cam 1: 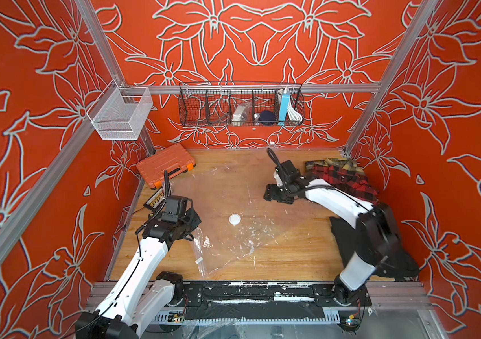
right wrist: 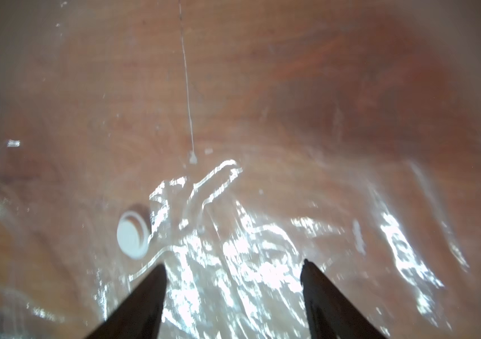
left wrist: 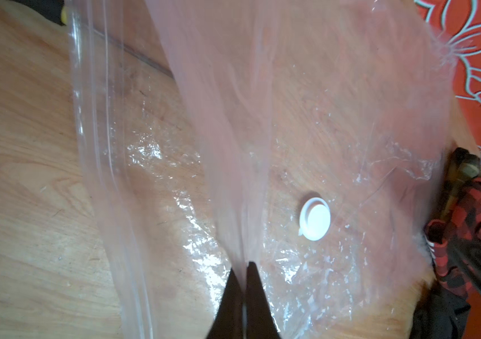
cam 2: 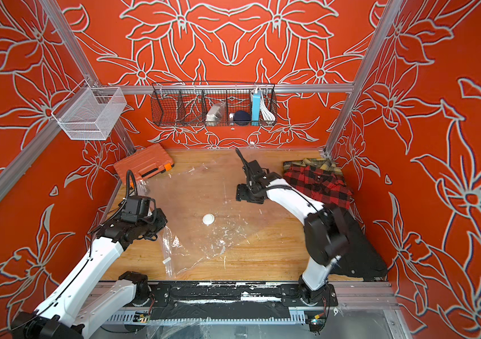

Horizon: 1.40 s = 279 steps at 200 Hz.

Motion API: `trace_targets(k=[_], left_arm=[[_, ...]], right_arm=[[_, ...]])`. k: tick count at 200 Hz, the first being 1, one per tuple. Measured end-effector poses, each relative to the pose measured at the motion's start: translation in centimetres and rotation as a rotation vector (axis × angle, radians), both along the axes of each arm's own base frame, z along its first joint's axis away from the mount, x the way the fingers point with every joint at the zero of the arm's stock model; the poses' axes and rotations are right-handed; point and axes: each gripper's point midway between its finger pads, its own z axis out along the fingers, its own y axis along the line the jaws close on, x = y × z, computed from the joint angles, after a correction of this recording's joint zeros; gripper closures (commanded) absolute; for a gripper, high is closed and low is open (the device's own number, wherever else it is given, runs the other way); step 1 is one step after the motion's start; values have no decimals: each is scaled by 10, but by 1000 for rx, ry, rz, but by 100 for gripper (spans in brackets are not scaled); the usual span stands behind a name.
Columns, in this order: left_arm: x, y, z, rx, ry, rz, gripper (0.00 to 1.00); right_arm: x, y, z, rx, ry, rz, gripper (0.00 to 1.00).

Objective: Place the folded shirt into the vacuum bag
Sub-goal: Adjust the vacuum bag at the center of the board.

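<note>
The vacuum bag [cam 1: 227, 187] [cam 2: 198, 190] lies flat and transparent across the wooden table, its white round valve cap [cam 1: 235, 219] [cam 2: 209, 219] near the middle and a small white slider clip [cam 1: 198, 260] at its near edge. My left gripper [left wrist: 243, 265] [cam 1: 194, 234] is shut on a pinch of the bag's upper layer [left wrist: 233, 146], which is lifted near the zip strip [left wrist: 110, 176]. My right gripper [right wrist: 233, 264] [cam 1: 271, 195] hangs open over the crinkled plastic [right wrist: 233, 234], nothing between its fingers. The folded shirt [cam 1: 342, 179] [cam 2: 318, 185] [left wrist: 465, 223], red-and-black plaid, rests at the back right behind the right arm.
An orange tool case [cam 1: 166, 164] sits at the back left, beside a strip of bits [cam 1: 155, 199]. A yellow plaid garment [cam 1: 339, 163] lies under the red shirt. Black cloth [cam 1: 347, 234] spreads under the right arm. A black wire basket [cam 1: 240, 105] and a white mesh basket [cam 1: 122, 114] hang on the frame.
</note>
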Motion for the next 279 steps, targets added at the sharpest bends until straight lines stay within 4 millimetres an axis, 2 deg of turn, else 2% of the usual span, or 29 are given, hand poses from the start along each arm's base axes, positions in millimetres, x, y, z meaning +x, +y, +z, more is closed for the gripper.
trace_targets(k=[11, 26, 54, 69, 99, 132, 167, 190, 209, 231, 257, 279], left_arm=[[1, 0, 3, 0, -14, 0, 100], [1, -1, 3, -1, -16, -5, 100], [1, -4, 0, 5, -3, -27, 100], [0, -5, 0, 12, 7, -41, 100], [4, -10, 10, 19, -5, -77, 100], [1, -11, 11, 23, 5, -96, 100], [-7, -14, 7, 27, 39, -120, 100], [-13, -20, 5, 23, 53, -149, 100], [-17, -29, 5, 2, 61, -179, 100], [-23, -50, -3, -42, 76, -229, 100], [-25, -86, -22, -82, 134, -305, 99], [-19, -118, -40, -95, 186, -361, 96]], right_arm=[[-23, -17, -1, 11, 15, -45, 23], [-52, -37, -16, 0, 60, -100, 23], [-81, -65, -44, -41, 131, -188, 25], [-81, -70, -50, -24, 147, -229, 26], [-79, -94, -75, -19, 202, -344, 28], [-66, -92, -99, -32, 261, -363, 35], [-19, -70, -97, 21, 220, -358, 39], [33, -43, -93, 60, 182, -331, 39], [86, -13, -89, 107, 140, -285, 39], [135, 15, -85, 137, 86, -229, 39], [153, 24, -80, 114, 66, -193, 36], [160, 24, -62, 95, 33, -159, 30]])
